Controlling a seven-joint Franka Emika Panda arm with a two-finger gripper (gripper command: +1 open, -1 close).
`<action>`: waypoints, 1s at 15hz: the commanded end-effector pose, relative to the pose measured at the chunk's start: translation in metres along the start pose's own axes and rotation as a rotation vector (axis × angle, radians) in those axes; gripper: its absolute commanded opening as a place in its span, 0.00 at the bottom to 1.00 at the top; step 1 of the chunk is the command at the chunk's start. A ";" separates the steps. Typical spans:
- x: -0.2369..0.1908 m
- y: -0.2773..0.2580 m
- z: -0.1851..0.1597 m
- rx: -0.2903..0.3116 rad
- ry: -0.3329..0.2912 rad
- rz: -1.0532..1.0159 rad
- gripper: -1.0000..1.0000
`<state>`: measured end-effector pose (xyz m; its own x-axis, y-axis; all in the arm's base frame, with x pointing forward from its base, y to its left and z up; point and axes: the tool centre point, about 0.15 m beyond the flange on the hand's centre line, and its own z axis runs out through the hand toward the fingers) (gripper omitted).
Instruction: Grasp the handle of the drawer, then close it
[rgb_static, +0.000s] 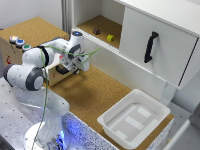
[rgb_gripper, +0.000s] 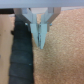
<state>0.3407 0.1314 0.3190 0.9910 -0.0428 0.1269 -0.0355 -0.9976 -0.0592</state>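
A low wooden box (rgb_static: 31, 31) with coloured buttons (rgb_static: 20, 43) stands at the exterior view's left. Its tan drawer (rgb_static: 54, 76) is mostly hidden behind my arm, and only a sliver of the front shows. In the wrist view the short black handle (rgb_gripper: 22, 55) runs as a dark bar against the tan surface. My gripper (rgb_gripper: 40, 44) sits just beside the bar, not around it, fingers pressed together and holding nothing. In the exterior view the gripper (rgb_static: 71, 69) is low in front of the box.
A big white cabinet door (rgb_static: 170, 55) with a long black handle (rgb_static: 150, 47) stands at the back right. An open shelf holds a yellow block (rgb_static: 110, 37) and a dark block (rgb_static: 96, 31). A white plastic tub (rgb_static: 132, 117) rests on the cork tabletop (rgb_static: 95, 95).
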 end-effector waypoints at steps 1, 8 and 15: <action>0.005 -0.052 0.008 0.022 0.010 -0.059 0.00; 0.016 -0.120 0.011 0.039 0.015 -0.111 0.00; 0.030 -0.179 0.004 0.081 0.037 -0.142 0.00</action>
<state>0.3527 0.2546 0.3270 0.9691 0.0757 0.2348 0.1073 -0.9864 -0.1248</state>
